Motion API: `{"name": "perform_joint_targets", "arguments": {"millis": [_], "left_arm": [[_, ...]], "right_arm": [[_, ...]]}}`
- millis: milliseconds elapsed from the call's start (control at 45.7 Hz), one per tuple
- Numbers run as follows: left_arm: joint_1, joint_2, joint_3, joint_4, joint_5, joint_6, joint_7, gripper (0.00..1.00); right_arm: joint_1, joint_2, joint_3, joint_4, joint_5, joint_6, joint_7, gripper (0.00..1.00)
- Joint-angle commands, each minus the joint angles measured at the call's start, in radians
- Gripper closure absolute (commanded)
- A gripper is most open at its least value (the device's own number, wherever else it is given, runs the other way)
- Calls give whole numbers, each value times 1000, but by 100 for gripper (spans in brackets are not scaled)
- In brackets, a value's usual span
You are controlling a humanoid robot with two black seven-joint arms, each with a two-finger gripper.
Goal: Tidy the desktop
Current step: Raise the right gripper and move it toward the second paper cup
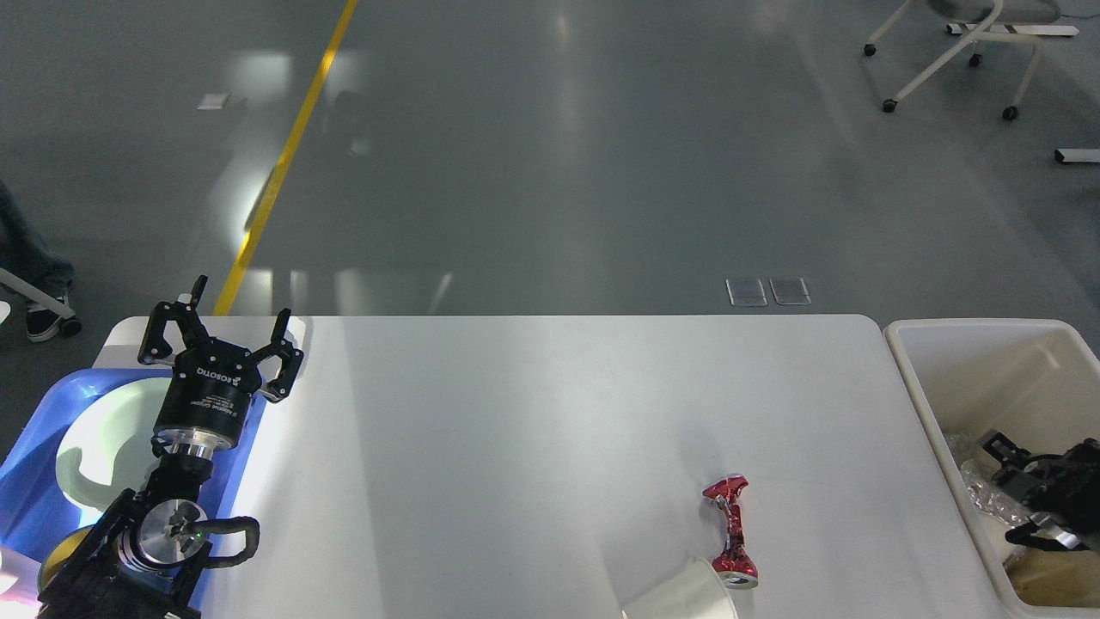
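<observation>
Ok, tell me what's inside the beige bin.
In the beige bin, the right gripper is lowered over crinkled clear plastic and something brown. The arm hides whatever lies beneath it.

Two pincers show: the left pincer (225, 331), fingers spread wide, and the right pincer (1027, 481), dark and hard to read. One white counter (516, 413) lies between them. Under the left pincer sits one blue tray (34, 481) holding one white dish (103, 430). Around the right pincer is one beige bin (971, 344), with some crinkled clear plastic (pieces uncountable). Left of the right pincer lie one crushed red can (730, 533) and one white paper cup (679, 593). Far beyond it stands one wheeled chair (954, 52).
</observation>
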Motion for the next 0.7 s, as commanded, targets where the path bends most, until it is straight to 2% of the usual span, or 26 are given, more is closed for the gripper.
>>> {"name": "perform_joint_targets", "arguments": {"millis": [0,153,350,438,547,679], "left_arm": [[1,0,0,0,0,-1,0,3],[1,0,0,0,0,-1,0,3],[1,0,0,0,0,-1,0,3],[1,0,0,0,0,-1,0,3],[1,0,0,0,0,-1,0,3],[1,0,0,0,0,-1,0,3]], "right_arm": [[161,-82,-22,172,-142,76,-3,0],[385,-137,-69,315,-285,286,-2,0],[697,-93,-203,398,-302,635,-2,0],[816,-65,-247,454,-302,758,-3,0],[991,-32,-322,601,-302,832,-3,0],[1215,16,-408,827,-293,831,-3,0]]}}
